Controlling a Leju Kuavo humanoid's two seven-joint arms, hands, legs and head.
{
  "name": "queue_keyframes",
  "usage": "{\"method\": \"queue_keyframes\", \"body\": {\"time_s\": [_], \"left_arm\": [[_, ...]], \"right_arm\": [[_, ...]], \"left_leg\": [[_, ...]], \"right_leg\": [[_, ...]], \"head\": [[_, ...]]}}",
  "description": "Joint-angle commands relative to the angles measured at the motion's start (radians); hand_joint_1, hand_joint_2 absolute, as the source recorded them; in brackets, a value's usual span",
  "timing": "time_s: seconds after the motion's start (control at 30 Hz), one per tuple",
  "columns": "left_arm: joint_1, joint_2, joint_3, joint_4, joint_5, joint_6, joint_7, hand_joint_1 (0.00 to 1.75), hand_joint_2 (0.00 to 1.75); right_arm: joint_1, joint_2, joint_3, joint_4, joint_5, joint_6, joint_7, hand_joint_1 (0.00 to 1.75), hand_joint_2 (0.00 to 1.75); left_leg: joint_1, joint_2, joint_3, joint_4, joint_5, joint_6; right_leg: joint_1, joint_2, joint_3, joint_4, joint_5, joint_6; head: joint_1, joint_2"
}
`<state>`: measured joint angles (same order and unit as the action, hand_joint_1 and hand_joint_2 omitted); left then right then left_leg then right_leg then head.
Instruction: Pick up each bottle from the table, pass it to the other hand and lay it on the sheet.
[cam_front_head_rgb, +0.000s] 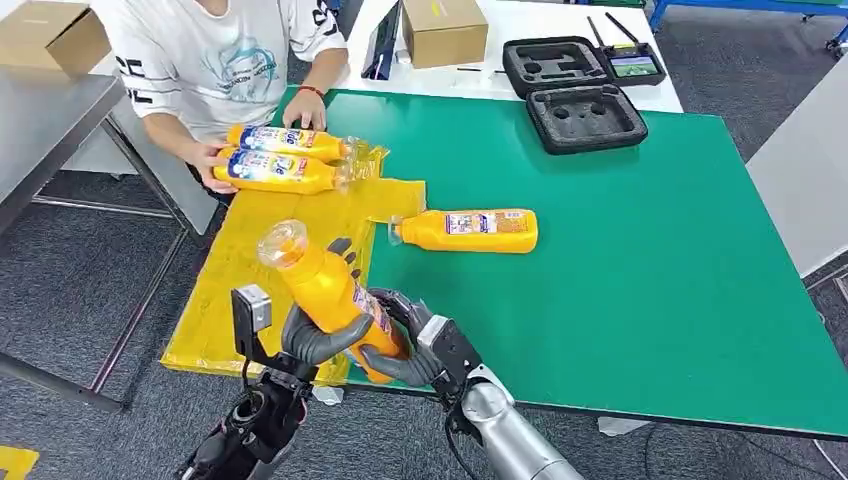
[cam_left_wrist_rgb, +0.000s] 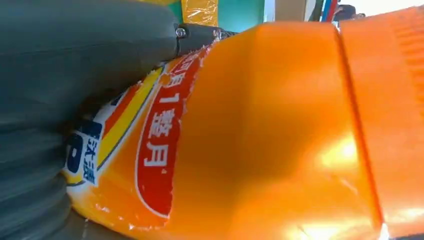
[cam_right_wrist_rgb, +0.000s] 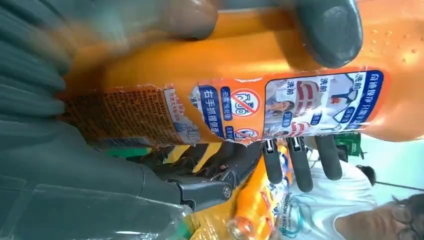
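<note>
A: Both hands grip the glossy orange plastic bottle (cam_front_head_rgb: 330, 292) above the crinkled yellow plastic sheet (cam_front_head_rgb: 250, 265)?

B: Yes. Left hand (cam_front_head_rgb: 318, 335) should clamp firmly before right hand (cam_front_head_rgb: 405, 345) lets go.

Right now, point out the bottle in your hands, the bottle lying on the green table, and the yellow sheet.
held orange bottle (cam_front_head_rgb: 330, 290), head view, upper body.
lying orange bottle (cam_front_head_rgb: 470, 230), head view, label.
yellow sheet (cam_front_head_rgb: 255, 230), head view, bare middle.
</note>
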<state>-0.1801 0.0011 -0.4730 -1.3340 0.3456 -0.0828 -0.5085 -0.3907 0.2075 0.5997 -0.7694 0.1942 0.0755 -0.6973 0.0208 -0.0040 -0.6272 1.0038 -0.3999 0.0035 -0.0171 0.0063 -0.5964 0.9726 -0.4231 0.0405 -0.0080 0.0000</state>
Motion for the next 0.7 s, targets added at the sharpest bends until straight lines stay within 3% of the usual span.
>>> {"method": "queue_keyframes", "body": {"time_s": [0.03, 0.37, 0.4, 0.43, 0.47, 0.5, 0.53, 0.6, 0.63, 0.7], "left_arm": [[-0.075, -0.004, -0.01, 0.071, 0.011, 0.007, -0.003, 0.0, 1.75], [-0.063, -0.009, 0.014, 0.064, 0.01, 0.029, -0.024, 0.03, 1.75], [-0.056, -0.011, 0.025, 0.052, -0.003, 0.052, -0.045, 1.47, 1.75], [-0.052, -0.01, 0.03, 0.044, -0.009, 0.064, -0.051, 1.69, 1.75], [-0.048, -0.008, 0.035, 0.035, -0.008, 0.069, -0.051, 1.75, 1.75], [-0.039, -0.005, 0.04, 0.021, -0.022, 0.089, -0.056, 1.75, 1.75], [-0.031, -0.003, 0.044, 0.012, -0.019, 0.091, -0.056, 1.75, 1.75], [-0.016, -0.001, 0.054, -0.01, -0.038, 0.122, -0.071, 1.75, 1.75], [-0.011, -0.001, 0.058, -0.017, -0.034, 0.127, -0.071, 1.75, 1.75], [-0.008, 0.003, 0.061, -0.024, -0.042, 0.144, -0.074, 1.75, 1.75]], "right_arm": [[-0.023, 0.004, 0.052, 0.122, 0.03, 0.017, -0.001, 1.75, 1.75], [-0.021, 0.008, 0.048, 0.123, 0.037, 0.011, -0.001, 1.75, 1.75], [-0.019, 0.01, 0.045, 0.121, 0.043, 0.009, -0.001, 1.75, 1.75], [-0.021, 0.013, 0.042, 0.127, 0.052, 0.001, -0.001, 1.71, 1.75], [-0.021, 0.016, 0.037, 0.127, 0.061, -0.011, -0.001, 1.41, 1.75], [-0.021, 0.021, 0.025, 0.128, 0.064, -0.019, -0.001, 0.38, 1.75], [-0.021, 0.023, 0.017, 0.129, 0.064, -0.022, -0.001, 0.0, 1.75], [-0.02, 0.029, -0.001, 0.127, 0.063, -0.031, -0.001, 0.0, 1.75], [-0.02, 0.03, -0.006, 0.124, 0.063, -0.035, 0.0, 0.0, 0.0], [-0.021, 0.031, -0.014, 0.117, 0.059, -0.04, 0.0, 0.0, 0.0]], "left_leg": [[0.001, -0.002, 0.006, -0.001, -0.002, 0.001], [0.0, -0.002, 0.002, -0.001, -0.001, 0.001], [0.001, -0.002, 0.004, 0.0, -0.002, 0.001], [0.001, -0.002, 0.005, 0.0, -0.002, 0.001], [0.001, -0.001, 0.006, 0.0, -0.002, 0.001], [0.001, -0.001, 0.006, 0.0, -0.003, 0.001], [0.001, -0.001, 0.004, 0.0, -0.002, 0.001], [0.001, -0.001, 0.005, 0.0, -0.002, 0.001], [0.0, 0.0, 0.003, -0.001, -0.001, 0.0], [0.0, 0.0, 0.005, 0.0, -0.003, 0.001]], "right_leg": [[0.001, -0.003, 0.007, -0.001, -0.003, -0.002], [0.0, -0.002, 0.003, -0.001, -0.001, -0.001], [0.001, -0.003, 0.005, -0.001, -0.002, -0.002], [0.001, -0.003, 0.006, -0.001, -0.003, -0.002], [0.001, -0.003, 0.007, -0.001, -0.003, -0.002], [0.001, -0.002, 0.006, -0.001, -0.003, -0.002], [0.001, -0.002, 0.004, -0.001, -0.002, -0.002], [0.001, -0.002, 0.005, -0.001, -0.003, -0.002], [0.001, -0.001, 0.003, -0.001, -0.002, -0.002], [0.001, -0.001, 0.006, 0.0, -0.003, -0.002]], "head": [[0.0, 0.0], [0.0, 0.0], [0.0, 0.0], [0.0, 0.0], [0.0, 0.0], [0.0, 0.0], [0.0, 0.0], [0.0, 0.0], [0.0, 0.0], [0.0, 0.0]]}}
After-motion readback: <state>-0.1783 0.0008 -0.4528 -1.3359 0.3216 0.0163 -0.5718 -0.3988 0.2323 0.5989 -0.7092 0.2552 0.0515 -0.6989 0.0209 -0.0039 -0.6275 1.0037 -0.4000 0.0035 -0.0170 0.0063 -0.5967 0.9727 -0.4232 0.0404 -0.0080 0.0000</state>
